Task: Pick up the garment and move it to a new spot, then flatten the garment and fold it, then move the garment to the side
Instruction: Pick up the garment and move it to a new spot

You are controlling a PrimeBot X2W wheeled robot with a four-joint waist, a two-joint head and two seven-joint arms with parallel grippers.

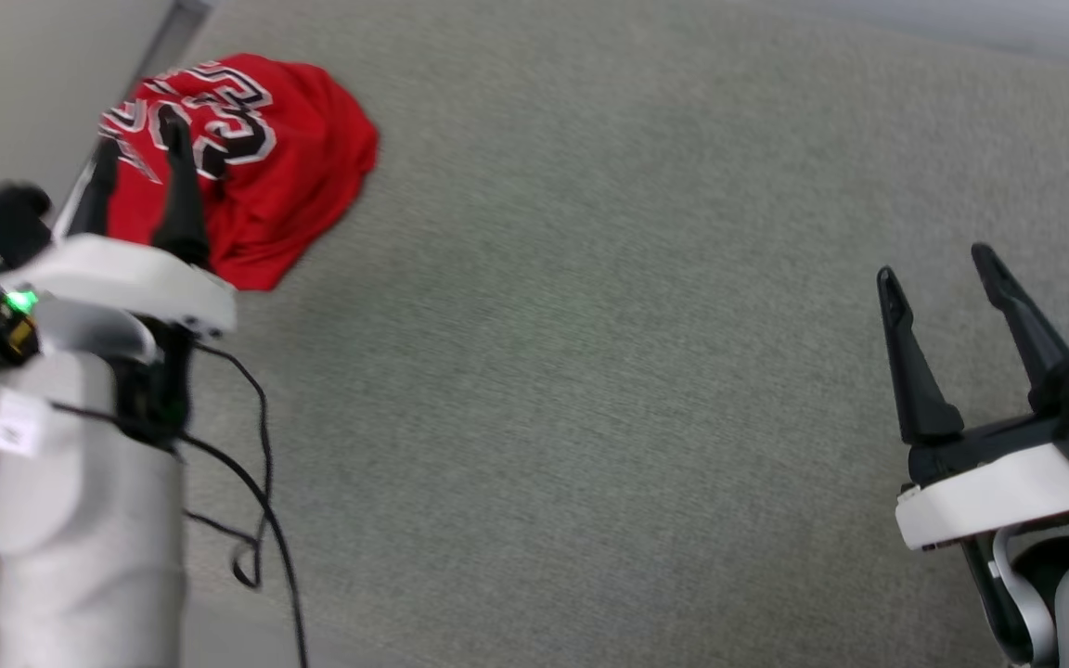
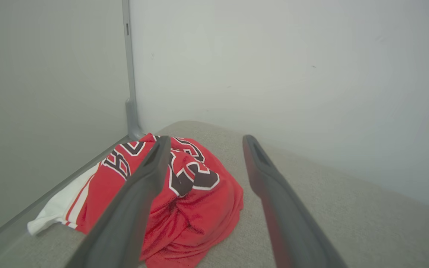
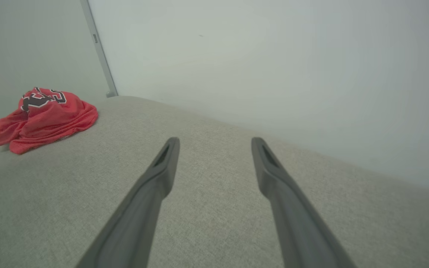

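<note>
Left end effector [image 1: 138, 134]: fingers spread wide, empty, poised over the jersey [image 1: 293, 176] heap; contact unclear.
Right end effector [image 1: 933, 263]: spread wide, empty, well apart from jersey.
Location: crumpled at far left corner of grey fabric surface [image 1: 590, 371], beside wall [image 2: 50, 93].
Handling: judged light, limp, thin; likely to drape and bunch; pinch a raised top fold.
Look: red mesh, black white-outlined "23", white striped-trim sleeve [image 2: 50, 216].

Left pincer [image 1: 139, 135] and right pincer [image 1: 933, 263] gape wide.

The garment [image 1: 293, 176], a red jersey with black white-edged lettering, lies crumpled in a heap just beside the corner post [image 2: 127, 56].
</note>
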